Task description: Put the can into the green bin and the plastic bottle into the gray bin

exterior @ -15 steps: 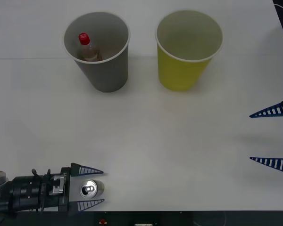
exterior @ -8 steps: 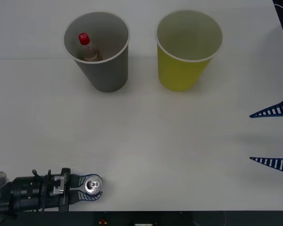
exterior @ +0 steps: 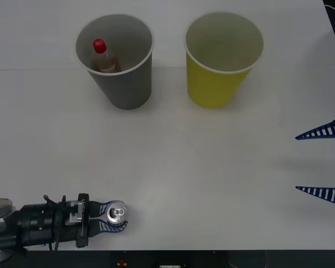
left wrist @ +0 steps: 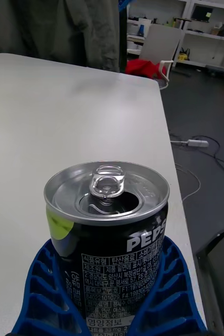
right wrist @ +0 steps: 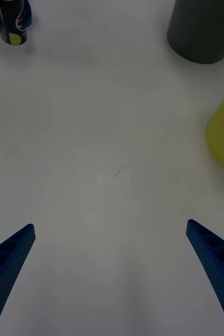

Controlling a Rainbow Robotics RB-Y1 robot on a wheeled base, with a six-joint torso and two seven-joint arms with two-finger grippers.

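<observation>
We've got the left gripper (exterior: 116, 218) clamped on the Pepsi can (exterior: 118, 213), fingers wide apart a second ago. Can now shifted slightly forward, near table edge, arm reaching low along it. Plastic bottle (exterior: 103, 56) already in gray bin (exterior: 125, 84); green bin (exterior: 215, 84) next. Right gripper (exterior: 322, 162) parked, jaws apart.

Gray bin (exterior: 116, 61) left of green bin (exterior: 222, 60) — bottle (exterior: 103, 54) inside gray.

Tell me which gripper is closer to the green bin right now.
The right gripper: it hangs open at the table's right edge, nearer the green bin. The left gripper sits at the near-left edge, shut on the can.
</observation>
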